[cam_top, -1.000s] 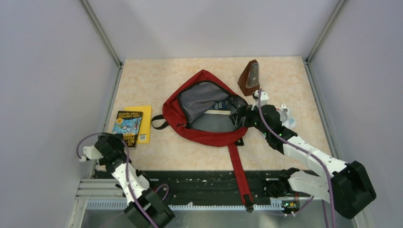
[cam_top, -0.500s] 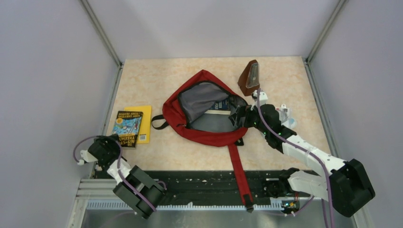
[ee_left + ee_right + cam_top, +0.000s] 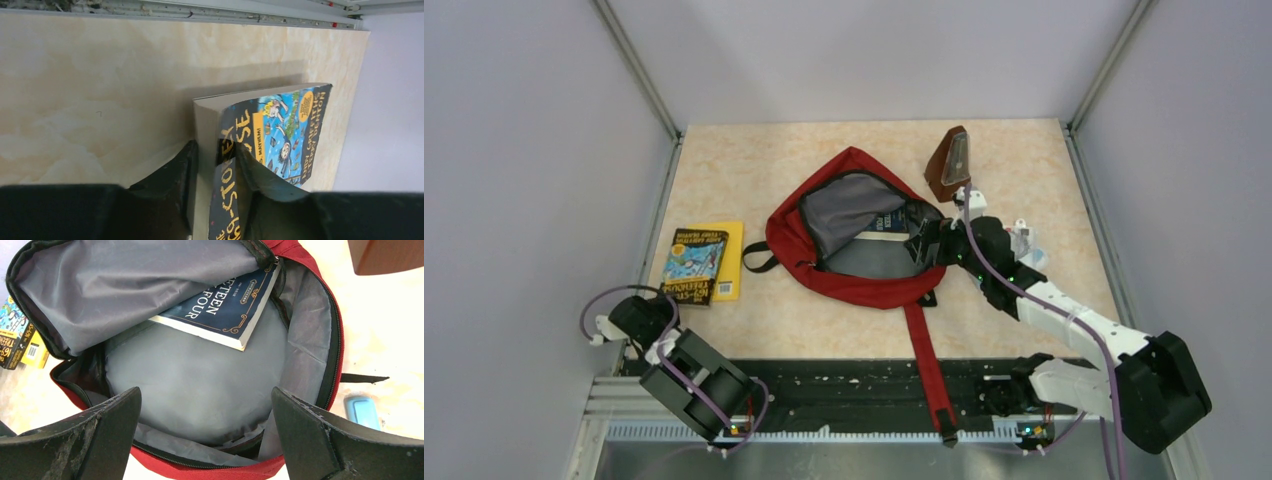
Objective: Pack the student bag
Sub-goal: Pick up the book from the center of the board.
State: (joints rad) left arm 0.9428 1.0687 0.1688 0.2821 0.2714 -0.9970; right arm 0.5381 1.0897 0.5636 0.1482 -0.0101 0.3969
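Observation:
The student bag (image 3: 854,287) lies open in the middle of the table, its grey lining (image 3: 200,375) facing up. A dark blue book (image 3: 225,305) sits inside near the top of the opening. My right gripper (image 3: 206,400) hangs open just over the bag's right rim, with nothing between its fingers. At the left, a colourful paperback (image 3: 696,262) rests on a yellow book (image 3: 730,262). My left gripper (image 3: 215,150) is at its near end. One finger is against the page edges, the other on the cover (image 3: 280,125).
A brown wedge-shaped object (image 3: 949,165) stands behind the bag at the right. A small light-blue item (image 3: 361,410) lies on the table right of the bag. The bag's long red strap (image 3: 927,370) trails over the table's near edge. Walls enclose the table's sides and back.
My left arm has pulled down and back toward the near left corner, and its jaws have closed onto the paperback's near end. The book has shifted slightly. The right arm holds still.

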